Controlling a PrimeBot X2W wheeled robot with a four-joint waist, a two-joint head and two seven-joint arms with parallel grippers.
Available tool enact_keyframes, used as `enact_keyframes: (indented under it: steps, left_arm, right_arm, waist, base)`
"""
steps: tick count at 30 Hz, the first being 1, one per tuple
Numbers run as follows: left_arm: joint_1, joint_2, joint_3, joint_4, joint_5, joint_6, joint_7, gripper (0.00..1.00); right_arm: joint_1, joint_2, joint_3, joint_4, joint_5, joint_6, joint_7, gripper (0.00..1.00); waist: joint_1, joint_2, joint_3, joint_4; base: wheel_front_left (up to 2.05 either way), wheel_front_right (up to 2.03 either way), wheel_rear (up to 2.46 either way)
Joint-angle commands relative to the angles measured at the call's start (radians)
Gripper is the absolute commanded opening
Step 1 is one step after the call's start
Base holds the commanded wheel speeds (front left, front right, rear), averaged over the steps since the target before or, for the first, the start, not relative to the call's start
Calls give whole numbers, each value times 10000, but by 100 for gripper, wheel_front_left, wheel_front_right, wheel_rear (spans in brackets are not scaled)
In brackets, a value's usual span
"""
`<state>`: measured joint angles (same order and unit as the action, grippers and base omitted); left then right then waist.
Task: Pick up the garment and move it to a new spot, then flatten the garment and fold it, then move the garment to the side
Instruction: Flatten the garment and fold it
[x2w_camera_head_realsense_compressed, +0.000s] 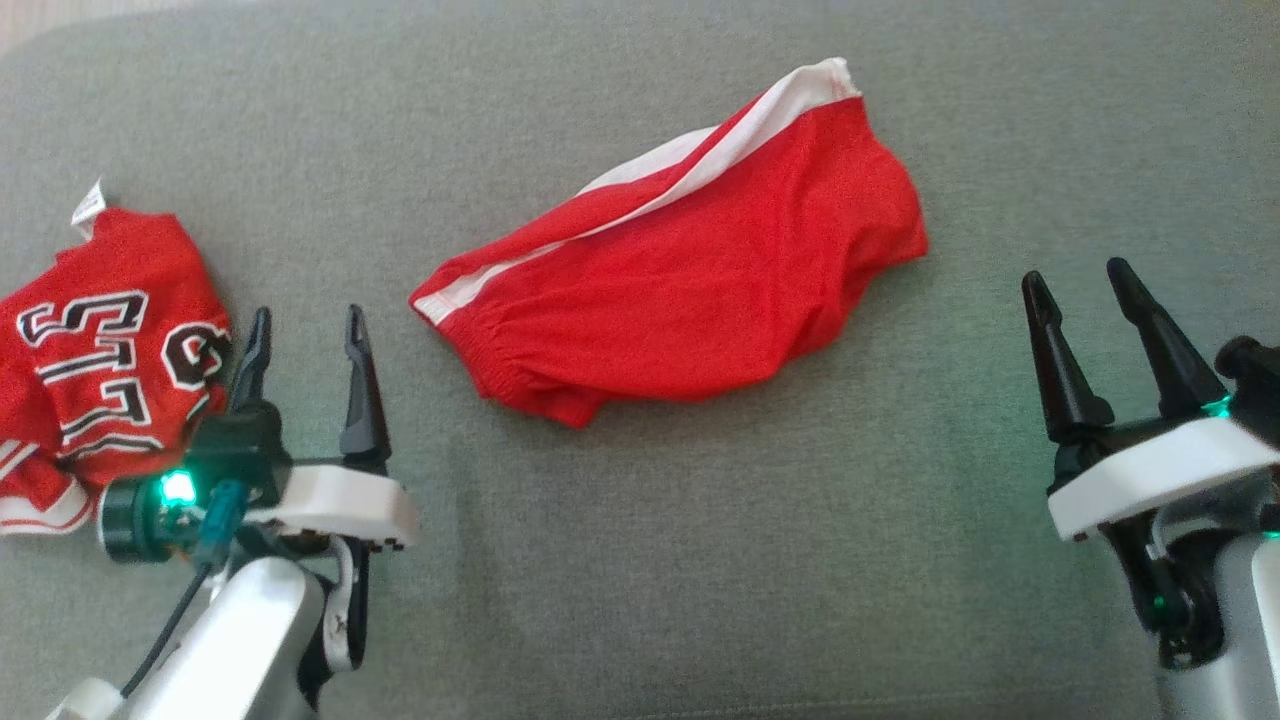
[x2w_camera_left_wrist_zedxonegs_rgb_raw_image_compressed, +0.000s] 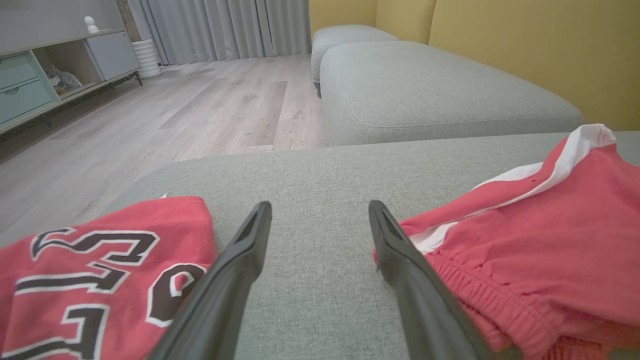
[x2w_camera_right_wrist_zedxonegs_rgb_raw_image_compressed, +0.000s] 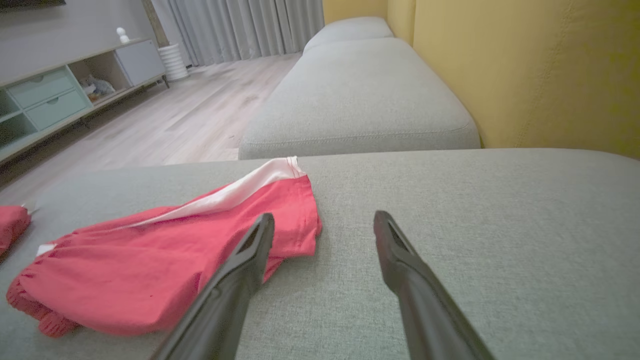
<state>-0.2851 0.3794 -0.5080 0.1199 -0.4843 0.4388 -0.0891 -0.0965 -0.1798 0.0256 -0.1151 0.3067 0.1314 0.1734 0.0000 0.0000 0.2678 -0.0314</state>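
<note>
At the lower left of your head view, the left claw (x2w_camera_head_realsense_compressed: 308, 315) stands spread wide with nothing between its fingers, only bare grey fabric in the gap. Its outer finger lies across the edge of a red jersey (x2w_camera_head_realsense_compressed: 110, 370) with black and white lettering; you cannot tell whether it touches the cloth or hangs above it. The jersey sits crumpled at the left end of the sofa cushion (x2w_camera_head_realsense_compressed: 640, 560), a small white tag poking out at its far corner.

Over at the lower right, your right claw (x2w_camera_head_realsense_compressed: 1075, 273) is spread just as wide and holds nothing. It sits above bare cushion, apart from any cloth.

Between the two claws, a little further away, lie the red shorts (x2w_camera_head_realsense_compressed: 700, 290), resting on the cushion and gripped by neither claw. They are bunched rather than flat. The gathered waistband points toward your left claw, and a white side stripe runs along the far edge up to the hem at the upper right. From the right wrist camera, the hem end lies just beside that claw's left finger.

Beyond the cushion you can see a second grey cushion (x2w_camera_left_wrist_zedxonegs_rgb_raw_image_compressed: 425, 85), a yellow backrest (x2w_camera_right_wrist_zedxonegs_rgb_raw_image_compressed: 525, 70), a pale wooden floor (x2w_camera_left_wrist_zedxonegs_rgb_raw_image_compressed: 175, 115), grey curtains (x2w_camera_left_wrist_zedxonegs_rgb_raw_image_compressed: 225, 25) and a low cabinet (x2w_camera_right_wrist_zedxonegs_rgb_raw_image_compressed: 45, 95) with pale green drawers.
</note>
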Motion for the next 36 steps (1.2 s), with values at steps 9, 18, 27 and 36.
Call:
enact_keyframes:
  steps: [9, 18, 27, 36]
  left_arm:
    - [-1302, -262, 7, -215, 236, -138, -206, 100]
    - [-1873, -816, -314, 485, 197, -469, -540, 100]
    - [-1924, -1025, -368, 985, 77, -560, -833, 100]
    - [-1493, -732, -331, 1014, -42, -506, -769, 100]
  right_arm:
    - [-2235, -1198, 1057, 1772, 619, -7, 598, 100]
    - [-4209, -1798, 2110, 4699, 1473, -7, 2201, 100]
    - [-4536, -1964, 2626, 5317, 2271, -7, 3352, 0]
    - [-2954, -1489, 1470, 3804, 2305, -7, 2468, 0]
  waist:
    - [0, 0, 1026, 732]
    - [0, 0, 1346, 1374]
    - [0, 0, 1182, 1520]
    - [0, 0, 600, 820]
  base:
    - [0, 0, 0]
    - [0, 0, 0]
    - [0, 0, 0]
    - [0, 0, 0]
